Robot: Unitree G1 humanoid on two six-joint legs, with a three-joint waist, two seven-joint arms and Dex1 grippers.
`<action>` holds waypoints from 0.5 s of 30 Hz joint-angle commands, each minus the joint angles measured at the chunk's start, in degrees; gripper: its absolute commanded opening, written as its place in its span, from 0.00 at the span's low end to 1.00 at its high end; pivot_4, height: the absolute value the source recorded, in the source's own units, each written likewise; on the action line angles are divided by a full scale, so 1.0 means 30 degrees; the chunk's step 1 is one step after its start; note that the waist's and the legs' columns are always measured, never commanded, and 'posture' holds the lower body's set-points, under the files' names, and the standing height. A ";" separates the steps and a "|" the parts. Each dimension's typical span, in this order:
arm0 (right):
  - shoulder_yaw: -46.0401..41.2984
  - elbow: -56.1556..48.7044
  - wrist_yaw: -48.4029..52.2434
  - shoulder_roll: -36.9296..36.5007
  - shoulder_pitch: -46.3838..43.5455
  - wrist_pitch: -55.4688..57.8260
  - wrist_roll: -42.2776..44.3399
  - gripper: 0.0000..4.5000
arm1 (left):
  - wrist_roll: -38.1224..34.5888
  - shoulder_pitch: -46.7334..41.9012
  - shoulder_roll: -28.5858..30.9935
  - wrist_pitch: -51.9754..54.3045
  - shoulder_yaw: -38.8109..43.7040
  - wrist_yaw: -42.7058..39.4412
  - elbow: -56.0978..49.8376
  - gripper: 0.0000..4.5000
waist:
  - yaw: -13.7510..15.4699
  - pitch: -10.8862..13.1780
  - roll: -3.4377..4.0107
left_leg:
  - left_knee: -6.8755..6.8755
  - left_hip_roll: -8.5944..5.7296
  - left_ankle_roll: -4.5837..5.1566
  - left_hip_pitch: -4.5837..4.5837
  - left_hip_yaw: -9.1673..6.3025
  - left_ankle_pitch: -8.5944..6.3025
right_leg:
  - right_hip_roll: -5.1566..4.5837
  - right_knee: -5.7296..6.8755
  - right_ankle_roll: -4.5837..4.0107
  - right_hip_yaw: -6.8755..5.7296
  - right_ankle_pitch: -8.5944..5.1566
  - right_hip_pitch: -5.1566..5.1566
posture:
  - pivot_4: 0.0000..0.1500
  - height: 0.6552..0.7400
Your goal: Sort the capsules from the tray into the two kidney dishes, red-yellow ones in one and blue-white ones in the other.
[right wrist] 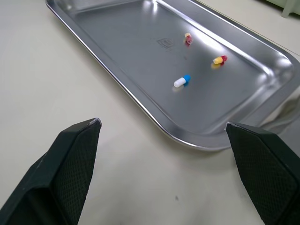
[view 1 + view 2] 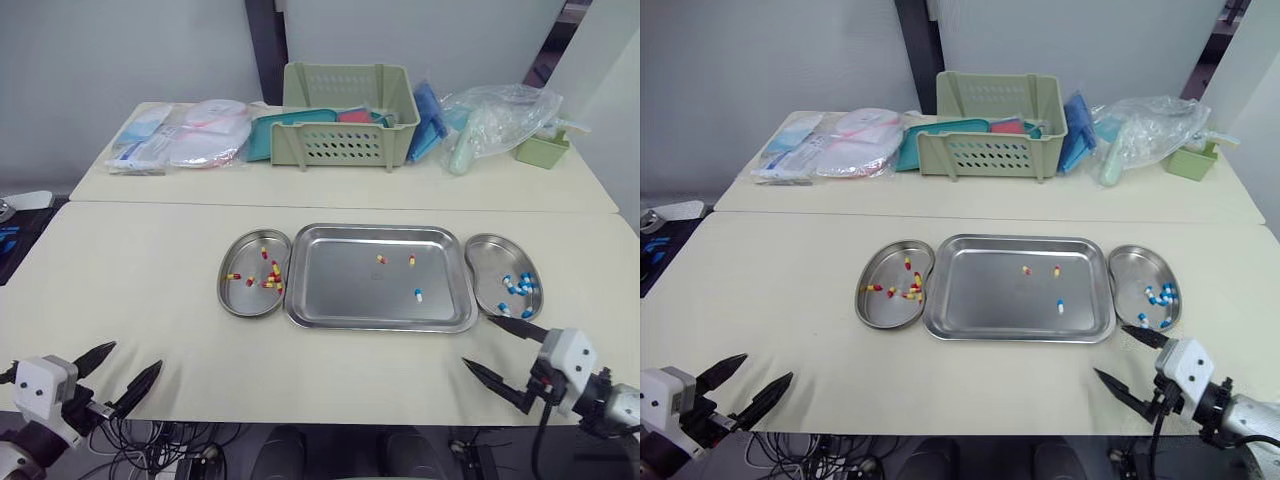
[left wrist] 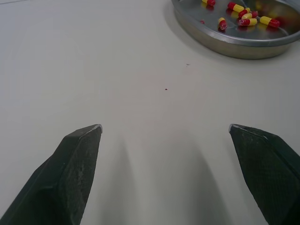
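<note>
Left and right jaws are hovering spread over the counter [image 2: 150, 300], while three capsules [image 2: 418, 294], likely light, slick and crushable, are lying in the tray [image 2: 375, 325] at twelve o'clock, inviting a gentle mid-body pinch.

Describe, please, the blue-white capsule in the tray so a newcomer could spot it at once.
Find the rectangular steel tray on the near table, between two kidney dishes. Three capsules lie in its right half. The blue-white capsule is nearest the robot, while the two red-yellow capsules lie farther back.
</note>
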 commanded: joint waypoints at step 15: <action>0.1269 -0.0172 -0.1154 0.0518 -0.0518 -0.0360 0.0260 0.99 | -0.0091 -1.0804 0.3274 0.6948 -0.8953 0.0809 -0.6088 1.00 | 0.0013 0.0003 0.0035 | 0.0008 -0.0013 0.0000 0.0002 -0.0017 0.0002 | 0.0001 0.0017 0.0002 -0.0014 0.0002 0.0005 | 1.00 1.00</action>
